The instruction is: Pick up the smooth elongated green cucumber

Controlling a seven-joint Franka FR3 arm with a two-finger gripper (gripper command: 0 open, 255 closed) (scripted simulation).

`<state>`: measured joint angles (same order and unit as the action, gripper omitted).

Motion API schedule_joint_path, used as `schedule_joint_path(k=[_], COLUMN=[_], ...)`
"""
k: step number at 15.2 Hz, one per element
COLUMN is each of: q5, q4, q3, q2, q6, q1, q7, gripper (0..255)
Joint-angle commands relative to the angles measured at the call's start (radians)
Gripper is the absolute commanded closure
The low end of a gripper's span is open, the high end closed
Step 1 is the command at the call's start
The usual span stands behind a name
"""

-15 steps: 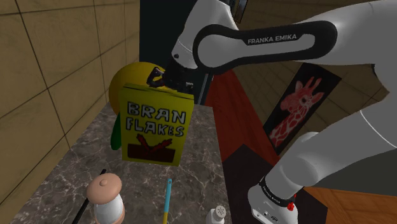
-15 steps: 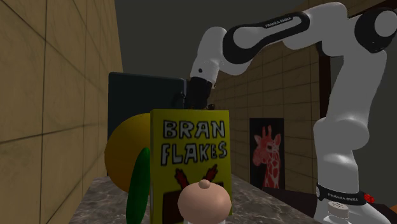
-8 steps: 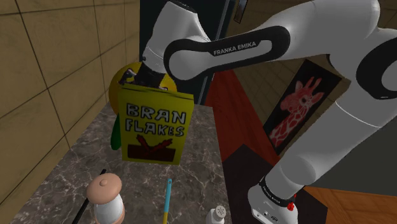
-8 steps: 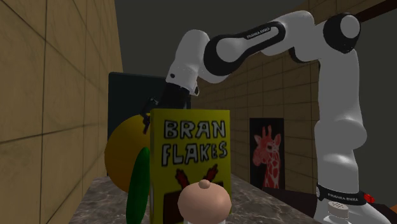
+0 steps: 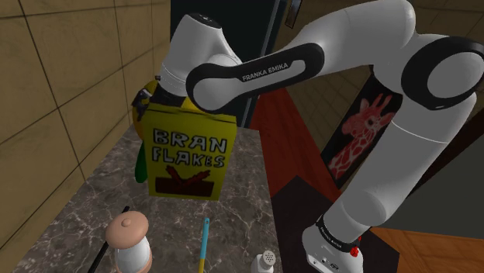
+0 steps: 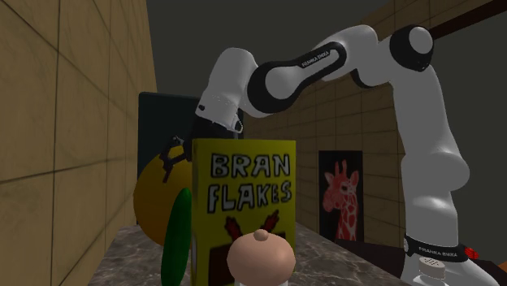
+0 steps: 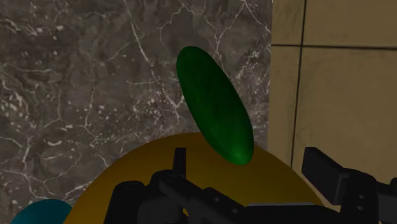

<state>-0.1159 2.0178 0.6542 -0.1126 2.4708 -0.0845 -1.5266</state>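
Marble worktop (image 7: 83,83): cucumber (image 7: 213,102) near wall-side edge, beside yellow ball (image 7: 127,175) and cereal box (image 5: 188,151). Gripper (image 7: 246,154) above ball, fingers spread, grasping nothing.

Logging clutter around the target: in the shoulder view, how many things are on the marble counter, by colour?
Green: 1, cucumber
Yellow: 2, cereal box, round thing
White: 2, peach-topped shaker, small shaker
Blue-and-yellow: 1, stick
Black: 1, rod
Total: 7
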Motion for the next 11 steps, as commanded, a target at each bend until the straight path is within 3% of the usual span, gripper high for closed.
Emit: schedule_joint_path(k=[1,4,5,11], q5=[-0.013,-0.026,-0.026,-0.024], q4=[0.022,0.032,0.033,0.035], q3=[-0.002,-0.005,-0.004,-0.004], q2=[-0.014,-0.025,-0.023,-0.021], q6=[0.026,0.045,0.044,0.044], q1=[0.003,0.006,0.007,0.007], q7=[-0.009,-0.018,-0.02,-0.019], gripper=[0,0,255,255])
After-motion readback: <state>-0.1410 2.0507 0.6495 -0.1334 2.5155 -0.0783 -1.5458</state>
